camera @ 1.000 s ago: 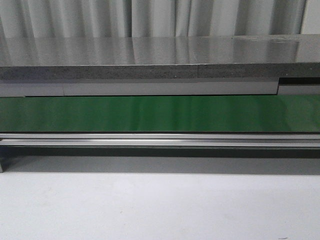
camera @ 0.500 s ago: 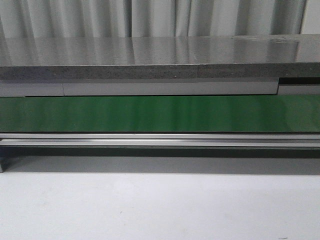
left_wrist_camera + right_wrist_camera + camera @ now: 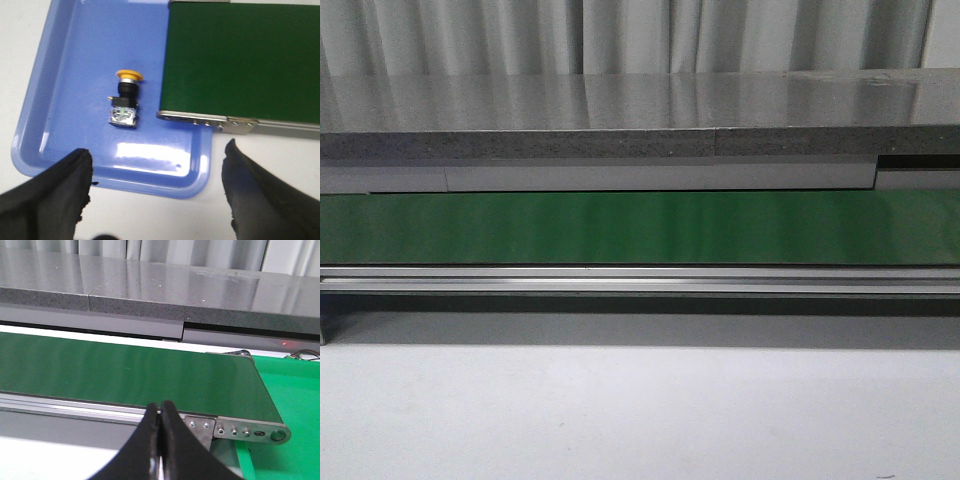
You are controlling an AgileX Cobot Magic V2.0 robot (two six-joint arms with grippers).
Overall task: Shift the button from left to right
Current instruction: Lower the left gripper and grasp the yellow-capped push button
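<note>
1. Grey stone-look shelf (image 3: pixel 620 115): runs the full width at the far side of the front view, curtain behind it. No different from the two earlier front pictures.

2. White table (image 3: pixel 640 410): bare foreground at 6 o'clock in the front view. Neither arm shows there now, nor a second ago.

3. Green conveyor belt (image 3: pixel 640 228): horizontal band with a metal rail beneath. Its surface carries nothing in any view. One end shows in the left wrist view (image 3: pixel 240 60), the other in the right wrist view (image 3: pixel 125 372), where it ends beside a green mat (image 3: pixel 295 400).

4. Blue tray (image 3: pixel 50 125): shallow, with a raised rim; its right rim runs under the belt's end bracket.

5. Left gripper (image 3: pixel 157 192): dark padded fingers spread wide, empty, hanging over the tray's near rim. The tray's content lies at about 11 o'clock from the gap, well apart from either finger.

6. Right gripper (image 3: pixel 160 427): fingers pressed together with nothing between them, aimed at the belt's rail.

7. Button (image 3: pixel 125 97): lying on its side on the tray floor, yellow head at 12 o'clock, black body at 6 o'clock. It is near the belt end but not touching it.

Change: none visible over the last second in the front view. Judgement: the transfer has not begun; the grasp comes next.
</note>
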